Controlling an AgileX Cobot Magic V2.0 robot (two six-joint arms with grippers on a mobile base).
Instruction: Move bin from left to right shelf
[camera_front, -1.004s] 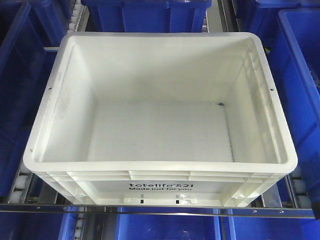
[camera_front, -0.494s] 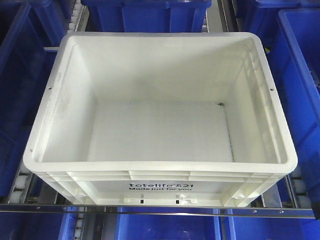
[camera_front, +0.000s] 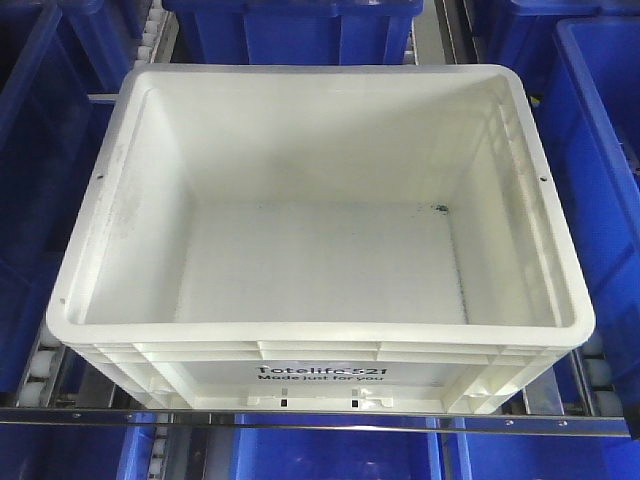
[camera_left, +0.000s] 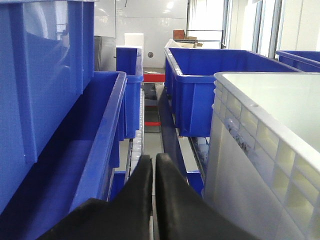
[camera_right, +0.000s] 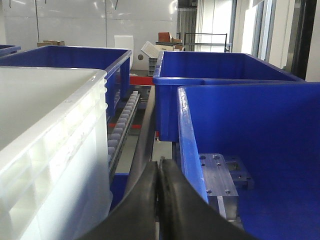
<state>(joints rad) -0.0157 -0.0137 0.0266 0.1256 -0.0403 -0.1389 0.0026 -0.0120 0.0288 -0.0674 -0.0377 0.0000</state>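
On the roller shelf, centre of the front view: the bin (camera_front: 320, 215), one large white rectangular tote, upright, open top, empty inside, with dark scuffs on its inner left wall and a small dark speck at the far right corner of its floor. Its near side carries black print reading "Totelife 521 Made just for you" (camera_front: 320, 376), facing the metal front rail (camera_front: 320, 422) of the shelf, which runs just below the bin's base. White rollers (camera_front: 38, 372) show at the bin's lower left corner. Blue bins surround it: one behind it (camera_front: 290, 30), one to its left (camera_front: 40, 150), one to its right (camera_front: 600, 150), and more below the rail (camera_front: 335, 455). Against the frames of half a second and one second ago, the bin sits in the same place with no visible shift, and nothing around it has changed. Left claw (camera_left: 154, 165): black fingers slightly apart, holding nothing, low in the gap between the bin's ribbed left wall (camera_left: 260, 150) and a blue bin (camera_left: 75, 150); whether it touches either cannot be told. Right claw (camera_right: 159, 170): black fingers closed tip to tip, empty, low in the gap between the bin's right wall (camera_right: 55, 150) and a blue bin (camera_right: 250, 150), beside an aluminium bracket (camera_right: 220, 175).
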